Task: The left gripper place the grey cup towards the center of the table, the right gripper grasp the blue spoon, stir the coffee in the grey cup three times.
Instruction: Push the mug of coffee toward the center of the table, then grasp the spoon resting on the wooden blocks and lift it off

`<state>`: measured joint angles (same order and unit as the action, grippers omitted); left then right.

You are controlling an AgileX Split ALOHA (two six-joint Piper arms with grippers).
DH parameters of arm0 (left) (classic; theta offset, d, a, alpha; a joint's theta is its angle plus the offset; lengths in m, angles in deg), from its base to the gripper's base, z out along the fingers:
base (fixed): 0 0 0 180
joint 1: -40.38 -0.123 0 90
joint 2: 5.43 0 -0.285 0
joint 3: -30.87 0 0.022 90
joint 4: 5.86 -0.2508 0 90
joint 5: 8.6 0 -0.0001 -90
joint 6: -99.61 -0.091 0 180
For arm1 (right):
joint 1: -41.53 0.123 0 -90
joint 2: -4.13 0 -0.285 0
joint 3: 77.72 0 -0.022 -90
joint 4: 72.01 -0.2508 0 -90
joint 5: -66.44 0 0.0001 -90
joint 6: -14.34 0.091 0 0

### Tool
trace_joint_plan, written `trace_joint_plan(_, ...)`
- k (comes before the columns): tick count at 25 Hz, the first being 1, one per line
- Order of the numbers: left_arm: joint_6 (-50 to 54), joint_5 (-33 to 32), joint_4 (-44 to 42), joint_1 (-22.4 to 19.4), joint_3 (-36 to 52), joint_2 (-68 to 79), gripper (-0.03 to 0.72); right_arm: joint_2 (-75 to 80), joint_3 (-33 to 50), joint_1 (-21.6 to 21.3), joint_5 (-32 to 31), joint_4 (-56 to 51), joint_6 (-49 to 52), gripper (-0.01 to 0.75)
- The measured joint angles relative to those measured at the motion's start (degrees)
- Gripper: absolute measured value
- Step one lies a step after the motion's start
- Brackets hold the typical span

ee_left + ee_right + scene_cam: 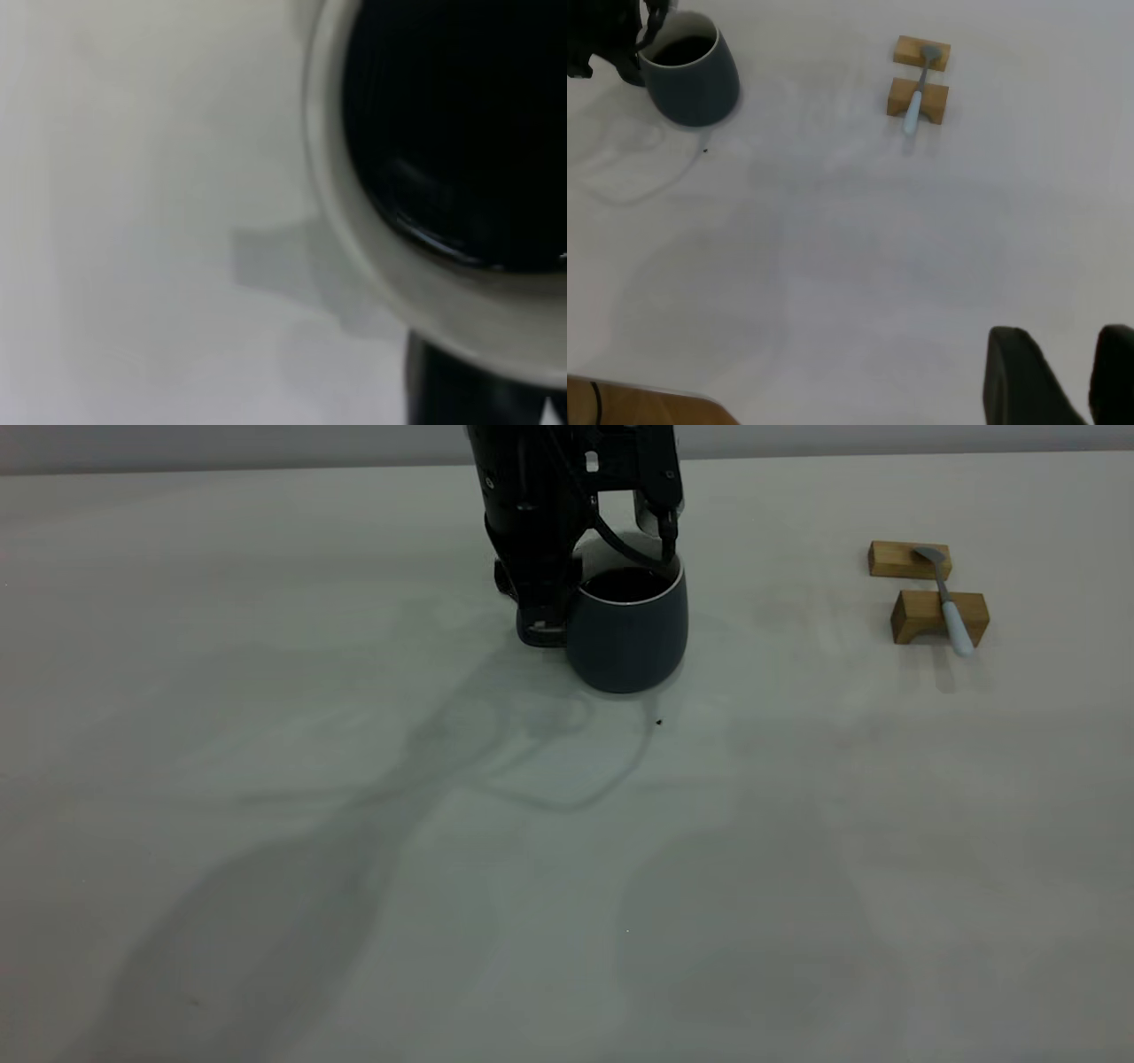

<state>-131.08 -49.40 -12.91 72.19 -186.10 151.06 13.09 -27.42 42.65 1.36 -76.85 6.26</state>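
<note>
The grey cup [627, 642] stands upright on the table [443, 824] near its middle, with dark coffee [627, 584] inside. My left gripper [554, 615] reaches down at the cup's left side and is opening, one finger [452, 390] showing just under the white rim [354, 257]. The handle is hidden. Far to the right, the blue spoon [948, 602] lies across two tan wooden blocks. In the right wrist view, the cup [691, 84] and spoon [914, 104] lie far off. My right gripper [1076, 354] hangs open above bare table, holding nothing.
Two wooden blocks [899, 560] [917, 615] prop the spoon near the right edge. A tiny dark speck [659, 722] lies just in front of the cup. A wooden strip [647, 403] shows at the table's near edge in the right wrist view.
</note>
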Motion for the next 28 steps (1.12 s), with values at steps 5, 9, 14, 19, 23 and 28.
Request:
trace_joint_plan(5, 0.1, -4.5, 0.2, 0.1, -2.9, 0.3, 0.673, 0.0, 0.0, 0.0, 0.0, 0.0, 0.0, 0.240)
trace_joint_plan(9, 0.4, -12.9, 0.4, 0.1, -8.2, -0.4, 0.656, 0.0, 0.0, 0.0, 0.0, 0.0, 0.0, 0.240)
trace_joint_plan(14, 5.3, -25.2, 0.4, 0.1, -15.2, -4.5, 0.552, 0.0, 0.0, 0.0, 0.0, 0.0, 0.0, 0.240)
trace_joint_plan(19, 11.1, -26.1, 0.1, 0.1, -18.7, -9.2, 0.440, 0.0, 0.0, 0.0, 0.0, 0.0, 0.0, 0.240)
trace_joint_plan(23, 21.5, -26.1, -1.8, 0.1, -19.0, -12.3, 0.371, 0.0, 0.0, 0.0, 0.0, 0.0, 0.0, 0.240)
trace_joint_plan(28, 36.1, -26.1, -5.5, 0.1, -18.0, -16.9, 0.307, 0.0, 0.0, 0.0, 0.0, 0.0, 0.0, 0.240)
